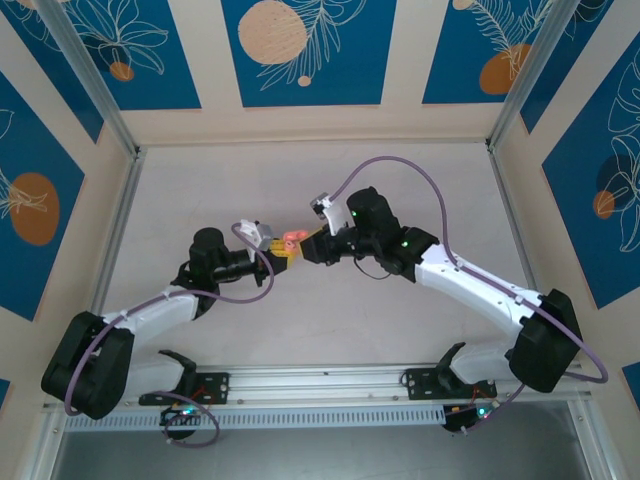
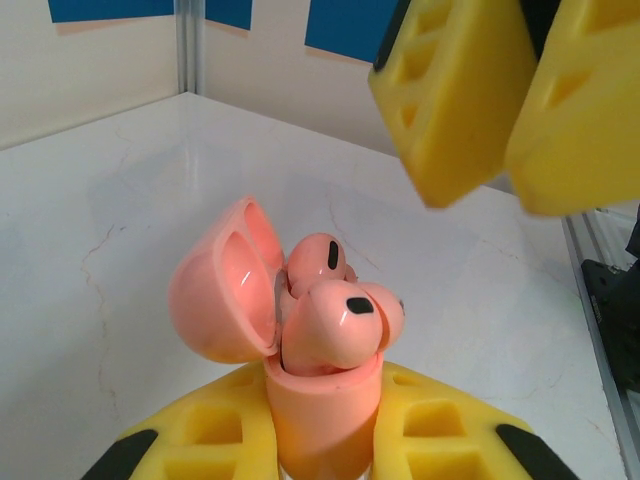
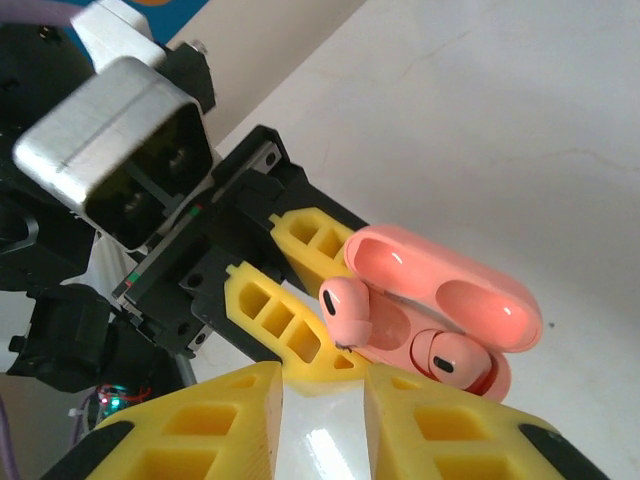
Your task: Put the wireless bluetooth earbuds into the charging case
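Left arm (image 1: 150, 315): white links, reaching inward over the pale table (image 1: 330, 325). Left gripper (image 2: 322, 430): yellow fingers (image 2: 215, 435) clamped on the lower body of the case (image 2: 215, 295), one finger on each side. The case stands upright between the tips, held clear of the table. Case: salmon pink, rounded, lid hinged fully back, glossy inner face showing. Earbuds (image 2: 335, 325): two, pale pink, each with a small dark oval mark, both in the open mouth of the case just beyond the left fingertips. One earbud (image 3: 452, 362) lies low in its well on the side away from the left fingers. The other earbud (image 3: 345, 305) stands higher and tilted, on the side by those fingers. Right gripper (image 3: 322, 400): yellow fingers (image 3: 200, 430) narrowly parted, nothing between them. Its tips face the left gripper and sit just beside the open case, apart from it in the left wrist view. Right arm (image 1: 480, 285): white links, reaching inward from the right. Walls (image 1: 300, 40): blue panels with line-drawn leaves and orange discs.
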Available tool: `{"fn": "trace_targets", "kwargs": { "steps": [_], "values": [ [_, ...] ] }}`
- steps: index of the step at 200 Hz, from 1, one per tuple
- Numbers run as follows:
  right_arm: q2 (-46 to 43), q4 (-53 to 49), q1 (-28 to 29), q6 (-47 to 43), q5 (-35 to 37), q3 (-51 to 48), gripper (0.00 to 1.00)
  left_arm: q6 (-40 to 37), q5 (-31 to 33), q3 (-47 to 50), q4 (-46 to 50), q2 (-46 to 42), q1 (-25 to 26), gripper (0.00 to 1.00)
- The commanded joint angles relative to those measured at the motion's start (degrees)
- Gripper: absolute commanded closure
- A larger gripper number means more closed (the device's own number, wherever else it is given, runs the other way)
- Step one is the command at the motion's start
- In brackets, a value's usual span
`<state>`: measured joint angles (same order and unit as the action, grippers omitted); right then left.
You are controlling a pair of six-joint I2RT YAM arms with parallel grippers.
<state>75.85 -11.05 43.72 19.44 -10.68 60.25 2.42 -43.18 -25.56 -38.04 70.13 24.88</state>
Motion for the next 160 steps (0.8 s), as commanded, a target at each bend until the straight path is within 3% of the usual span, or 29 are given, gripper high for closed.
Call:
{"fn": "trace_targets", "kwargs": {
  "steps": [1, 160],
  "values": [
    [0.8, -0.3, -0.4, 2.0, -3.3, 1.6, 0.74, -0.8, 0.0, -1.0, -0.4, -1.3, 0.5, 0.85],
    [4.6, 1.4, -1.2, 4.1, -3.2, 3.0, 0.75, -0.4, -0.2, -1.5, 0.3, -1.3, 0.5, 0.85]
  ]
}}
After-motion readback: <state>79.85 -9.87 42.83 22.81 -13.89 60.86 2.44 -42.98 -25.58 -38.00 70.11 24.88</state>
